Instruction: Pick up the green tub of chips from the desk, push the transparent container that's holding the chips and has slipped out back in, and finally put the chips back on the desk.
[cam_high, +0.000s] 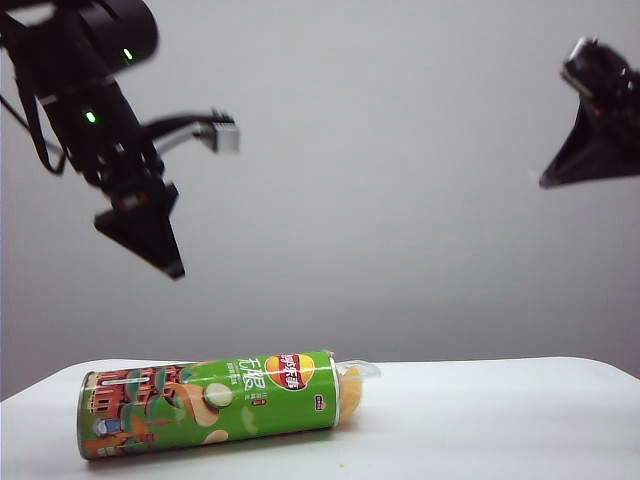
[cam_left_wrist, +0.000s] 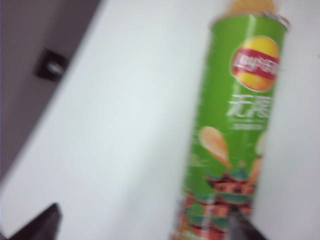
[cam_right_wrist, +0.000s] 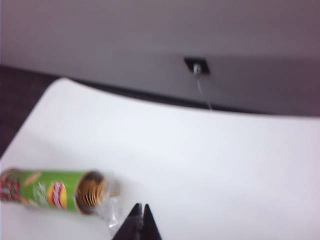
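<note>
The green tub of chips (cam_high: 210, 400) lies on its side on the white desk (cam_high: 500, 420), open end toward the right. The transparent container (cam_high: 358, 383) sticks a little way out of that end, with chips (cam_high: 349, 388) showing inside. My left gripper (cam_high: 150, 235) hangs above the tub's left part. In the left wrist view it is open (cam_left_wrist: 142, 225), the tub (cam_left_wrist: 240, 125) lying under one finger. My right gripper (cam_high: 590, 130) is high at the right. Its fingertips are shut together (cam_right_wrist: 141, 209), empty, above the desk beside the container (cam_right_wrist: 112, 205) and chips (cam_right_wrist: 90, 192).
The desk's rounded left edge runs close to the tub's closed end (cam_high: 85, 415). A dark wall socket with a hanging cable (cam_right_wrist: 196, 65) sits on the grey wall behind the desk (cam_right_wrist: 225, 165); it also shows as a dark socket (cam_left_wrist: 50, 65) in the left wrist view.
</note>
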